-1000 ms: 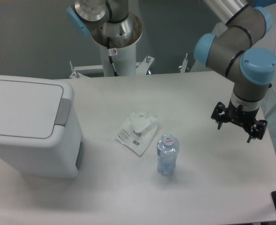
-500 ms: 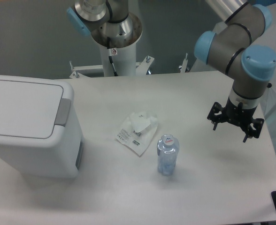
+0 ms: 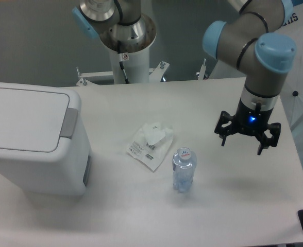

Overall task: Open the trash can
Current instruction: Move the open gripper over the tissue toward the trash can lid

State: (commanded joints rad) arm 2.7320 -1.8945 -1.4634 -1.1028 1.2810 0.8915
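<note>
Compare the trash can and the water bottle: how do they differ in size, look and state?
The trash can is far bigger than the bottle. The trash can is opaque white and boxy; the bottle is clear and round. The trash can's lid lies flat, closed; the bottle is capped. Both stand upright on the table.

White trash can with grey tab, black gripper, clear blue-tinted bottle

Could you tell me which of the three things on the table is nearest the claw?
The clear plastic water bottle, standing upright; the crumpled white wrapper and large white trash can lie farther from the claw.
</note>
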